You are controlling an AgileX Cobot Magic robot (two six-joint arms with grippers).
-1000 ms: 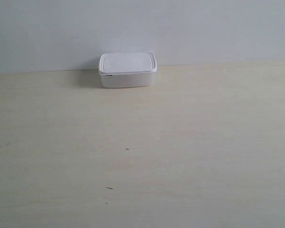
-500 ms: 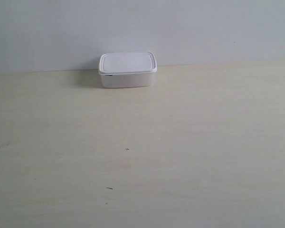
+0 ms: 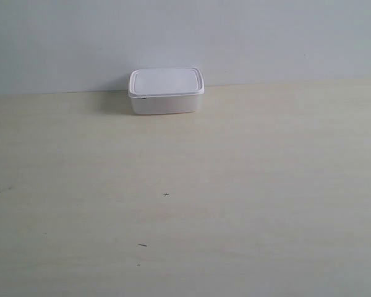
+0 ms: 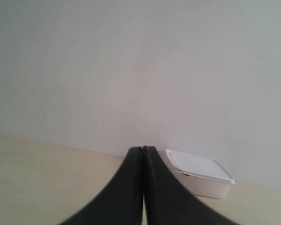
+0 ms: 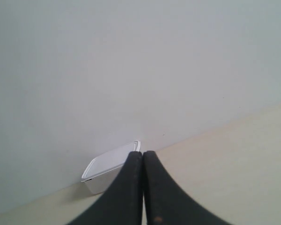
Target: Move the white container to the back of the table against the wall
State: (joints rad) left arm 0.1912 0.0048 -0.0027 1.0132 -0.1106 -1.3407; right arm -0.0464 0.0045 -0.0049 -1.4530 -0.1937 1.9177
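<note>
The white container (image 3: 166, 91) stands lidded at the back of the table (image 3: 235, 185), its rear side at the wall (image 3: 185, 37). No arm shows in the exterior view. Seen from the left wrist, the white container (image 4: 201, 172) lies well beyond my left gripper (image 4: 143, 150), whose black fingers are pressed together with nothing between them. From the right wrist, the white container (image 5: 105, 173) is partly hidden behind my right gripper (image 5: 143, 153), also shut and empty, far from the box.
A few small dark marks (image 3: 166, 194) dot the pale table top. The wall is plain and bare along the table's whole back edge.
</note>
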